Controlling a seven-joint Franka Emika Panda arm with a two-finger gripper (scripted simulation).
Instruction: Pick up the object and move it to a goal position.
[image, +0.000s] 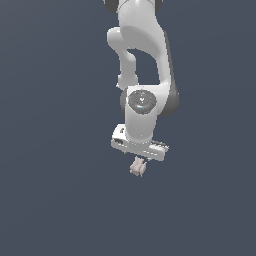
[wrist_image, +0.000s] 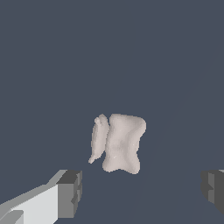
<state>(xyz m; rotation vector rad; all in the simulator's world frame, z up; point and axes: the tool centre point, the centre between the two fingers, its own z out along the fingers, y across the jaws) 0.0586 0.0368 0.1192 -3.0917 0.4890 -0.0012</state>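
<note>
As seen from the exterior view, hangs directly above the object (image: 137, 166), pincer (image: 138, 159) close over it, surface plain dark. Risks a glancing contact on knobby protrusions, pushing the lump aside.

From the wrist view, shows object (wrist_image: 119, 143) lying between spread, empty fingers (wrist_image: 71, 194). Risks slipping on the irregular shape. No readable writing or labels.

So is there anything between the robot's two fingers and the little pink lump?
No. In the wrist view the stretch between the fingers and the lump is bare dark floor. The gripper is open, not touching it.
</note>
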